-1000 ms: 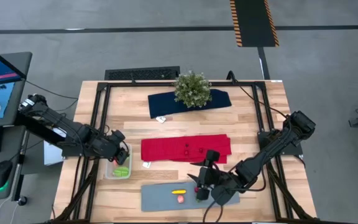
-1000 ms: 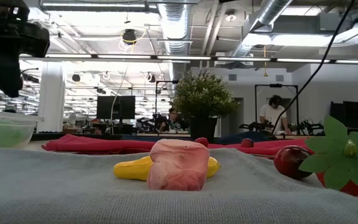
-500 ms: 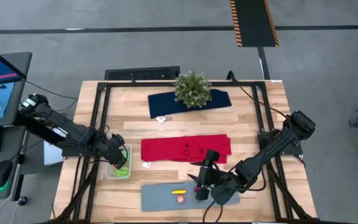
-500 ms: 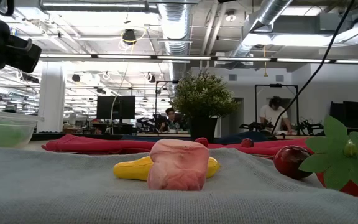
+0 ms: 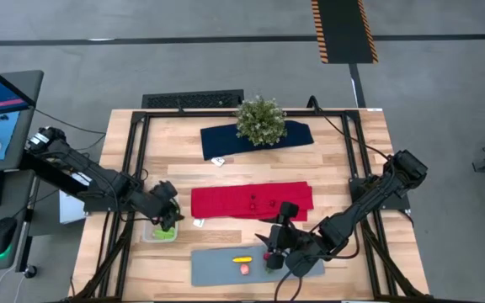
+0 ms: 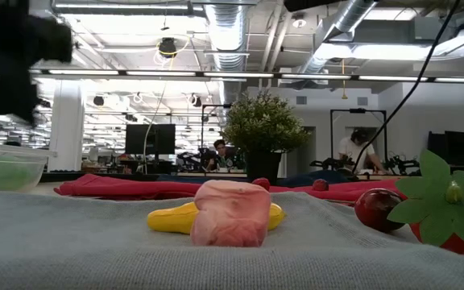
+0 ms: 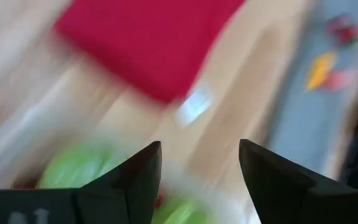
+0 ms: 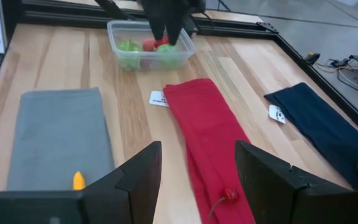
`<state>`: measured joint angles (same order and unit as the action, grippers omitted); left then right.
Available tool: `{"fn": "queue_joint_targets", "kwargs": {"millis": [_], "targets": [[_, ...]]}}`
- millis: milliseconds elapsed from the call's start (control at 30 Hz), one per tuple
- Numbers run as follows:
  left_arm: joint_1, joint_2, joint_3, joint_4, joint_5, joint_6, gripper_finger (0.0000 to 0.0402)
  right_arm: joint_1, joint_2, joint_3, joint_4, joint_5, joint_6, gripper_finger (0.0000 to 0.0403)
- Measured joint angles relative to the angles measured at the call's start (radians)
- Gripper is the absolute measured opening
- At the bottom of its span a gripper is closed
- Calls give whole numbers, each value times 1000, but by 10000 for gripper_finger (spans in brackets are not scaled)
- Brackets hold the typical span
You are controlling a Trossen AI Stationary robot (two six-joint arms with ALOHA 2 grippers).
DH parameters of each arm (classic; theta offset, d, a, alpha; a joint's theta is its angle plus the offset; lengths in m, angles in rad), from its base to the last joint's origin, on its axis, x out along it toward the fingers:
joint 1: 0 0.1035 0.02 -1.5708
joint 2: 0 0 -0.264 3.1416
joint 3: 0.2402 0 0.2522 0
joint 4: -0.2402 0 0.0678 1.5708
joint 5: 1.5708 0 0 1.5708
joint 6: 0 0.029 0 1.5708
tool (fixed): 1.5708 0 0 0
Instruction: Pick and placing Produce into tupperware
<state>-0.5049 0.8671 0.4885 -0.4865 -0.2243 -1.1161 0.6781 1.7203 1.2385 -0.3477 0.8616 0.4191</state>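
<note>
Clear tupperware [image 8: 150,45] holds green and red produce; left gripper [image 5: 168,215] above it, fingers apart, empty. Yellow piece [image 5: 241,260], pink piece [image 5: 244,269], strawberry [image 6: 445,211] left on grey mat [image 5: 213,268]. Right gripper [image 5: 274,250] spread, empty.

Even, bright overhead lighting with soft shadows; heavy motion blur across the left wrist view.

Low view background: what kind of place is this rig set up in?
Probably an open-plan lab or industrial workshop. Exposed ceiling ducts run overhead, people sit at desks with monitors behind the table, and the high view shows bare concrete floor with hazard-striped tape.
</note>
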Motion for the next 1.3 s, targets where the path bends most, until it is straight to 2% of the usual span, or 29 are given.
{"fn": "queue_joint_targets", "kwargs": {"millis": [200,300,367,500,567,633,733,867,967,1067,1300], "targets": [[-5,1,0,405,-154,441,204,0,0,0,-20,-30,0,224],[-27,1,0,638,-161,715,204,10,0,0,-19,-28,-4,217],[-35,1,0,774,-113,877,204,23,-8,0,-20,-34,-7,209],[-11,1,0,953,105,1074,203,58,-53,0,16,-49,-48,188],[11,1,-9,1010,213,1119,203,73,-80,0,63,-53,-89,178],[35,1,-40,1069,271,1139,203,90,-115,0,99,-54,-150,167],[76,1,-102,1152,298,1148,203,107,-173,0,111,-89,-220,152],[116,2,-203,1282,312,1120,203,113,-261,-39,135,-145,-232,133],[116,1,-254,1373,323,1103,203,111,-320,-130,194,-157,-220,123],[116,1,-283,1371,307,1097,203,103,-381,-254,303,-157,-186,117],[124,-12,-287,1359,237,1097,203,53,-459,-557,715,-225,-183,118]]}}
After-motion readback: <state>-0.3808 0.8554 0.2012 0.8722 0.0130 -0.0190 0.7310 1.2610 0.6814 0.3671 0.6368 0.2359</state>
